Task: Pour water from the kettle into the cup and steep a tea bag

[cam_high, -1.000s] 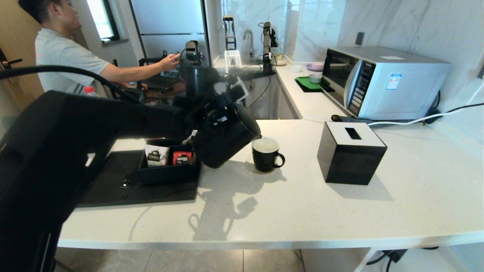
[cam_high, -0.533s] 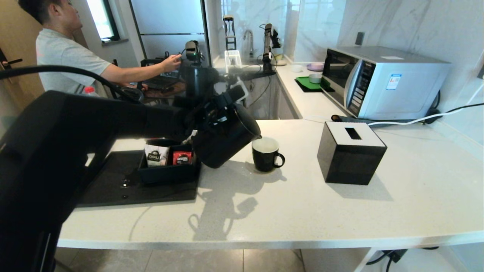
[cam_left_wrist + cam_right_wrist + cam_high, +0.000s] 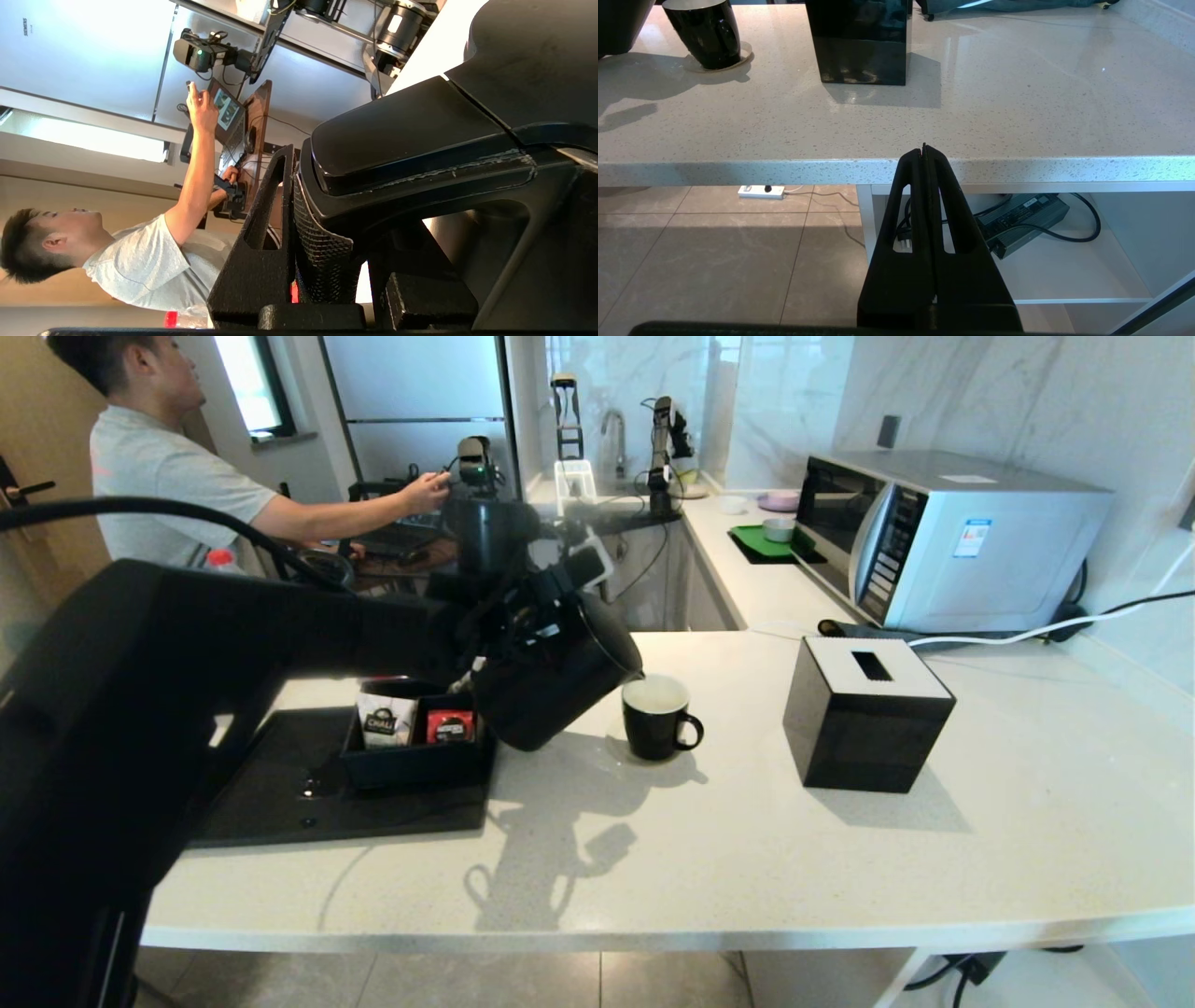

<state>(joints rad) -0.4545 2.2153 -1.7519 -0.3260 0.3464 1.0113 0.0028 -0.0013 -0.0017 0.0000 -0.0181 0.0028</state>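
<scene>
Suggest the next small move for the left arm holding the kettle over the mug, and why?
Probably tip the kettle a little further. The left claw is clamped on its handle, the spout sits just above the near rim of the cup, and no stream is visible. The right claw hangs shut in front of the counter edge, idle.

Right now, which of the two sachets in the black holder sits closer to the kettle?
The red sachet, right beside the tilted kettle. The white sachet with the dark logo stands further left in the holder.
</scene>
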